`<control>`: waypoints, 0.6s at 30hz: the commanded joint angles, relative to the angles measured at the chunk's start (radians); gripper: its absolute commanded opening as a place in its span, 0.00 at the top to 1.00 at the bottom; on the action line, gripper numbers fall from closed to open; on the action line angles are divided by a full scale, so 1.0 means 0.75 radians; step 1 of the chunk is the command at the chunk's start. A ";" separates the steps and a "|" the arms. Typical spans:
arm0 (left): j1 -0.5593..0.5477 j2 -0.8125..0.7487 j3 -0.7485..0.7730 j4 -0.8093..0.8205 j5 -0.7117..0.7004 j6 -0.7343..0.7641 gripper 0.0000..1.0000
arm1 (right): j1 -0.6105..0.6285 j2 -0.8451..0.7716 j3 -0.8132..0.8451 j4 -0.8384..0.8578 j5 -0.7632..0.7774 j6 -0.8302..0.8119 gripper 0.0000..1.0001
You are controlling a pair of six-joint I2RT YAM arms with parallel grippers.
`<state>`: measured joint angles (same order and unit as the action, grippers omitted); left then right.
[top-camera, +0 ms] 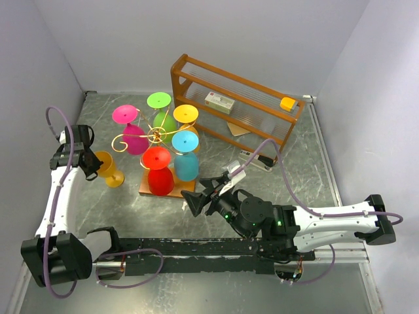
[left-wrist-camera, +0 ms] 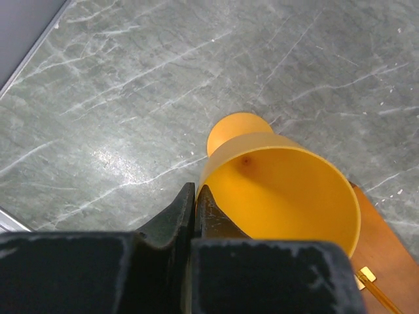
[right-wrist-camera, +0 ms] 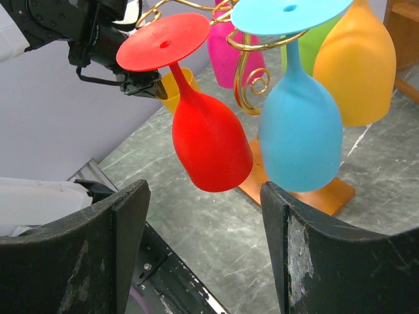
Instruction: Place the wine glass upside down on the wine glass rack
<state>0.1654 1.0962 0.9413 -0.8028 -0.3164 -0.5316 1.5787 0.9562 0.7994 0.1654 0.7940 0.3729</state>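
My left gripper [left-wrist-camera: 196,196] is closed. It pinches the rim of the yellow plastic wine glass [left-wrist-camera: 281,190], with one finger inside the bowl and one outside. The open mouth of the glass sits right at the gripper, and its round foot points away from the gripper, down toward the grey marble surface [left-wrist-camera: 131,98]. The glass leans over. I cannot tell if its foot touches the surface.

My right gripper [right-wrist-camera: 204,216] is wide open and holds nothing. It hangs over the surface.

Just ahead of the right gripper stands the gold wire wine glass rack [right-wrist-camera: 245,78], with curled arms and a flat wooden base. It is off to the side of my left gripper, apart from it. The yellow glass is not on the rack.

Five plastic glasses hang upside down on the rack, feet up. The red glass [right-wrist-camera: 209,144] and the blue glass [right-wrist-camera: 298,137] are closest to the right gripper. Behind them hang the orange glass [right-wrist-camera: 357,65], the pink glass [top-camera: 134,139] and the green glass [top-camera: 165,121].

Farthest from both grippers, beyond the rack, is a brown wooden shelf [top-camera: 178,82]. A small white box [top-camera: 219,102] and a little yellow block [top-camera: 287,103] rest on it.
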 commanded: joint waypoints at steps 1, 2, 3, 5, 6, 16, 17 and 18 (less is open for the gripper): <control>0.023 -0.049 0.108 0.000 -0.057 -0.020 0.93 | 0.004 -0.005 0.052 0.017 -0.016 -0.022 0.31; 0.025 -0.060 0.133 -0.009 -0.077 -0.024 0.93 | 0.005 0.002 0.064 0.016 -0.027 -0.023 0.31; 0.027 -0.073 0.155 -0.017 -0.094 -0.027 0.93 | 0.005 0.016 0.079 0.009 -0.038 -0.026 0.31; 0.029 -0.104 0.204 -0.049 -0.122 -0.035 0.93 | 0.006 0.044 0.126 -0.018 -0.062 -0.033 0.31; 0.031 -0.123 0.241 -0.069 -0.133 -0.038 0.93 | 0.006 0.057 0.149 -0.035 -0.069 -0.034 0.31; 0.029 -0.385 0.554 -0.125 -0.055 -0.077 0.93 | 0.004 0.124 0.302 -0.026 -0.082 0.057 0.32; 0.028 -0.410 0.583 -0.120 -0.037 -0.078 0.93 | 0.004 0.131 0.317 -0.025 -0.081 0.073 0.32; 0.029 -0.436 0.608 -0.104 -0.015 -0.068 0.93 | 0.002 0.138 0.331 -0.021 -0.084 0.086 0.32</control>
<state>0.1780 0.8284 1.3209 -0.8833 -0.3794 -0.5755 1.5787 1.0462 0.9840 0.1364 0.7284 0.3874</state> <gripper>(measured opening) 0.078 0.680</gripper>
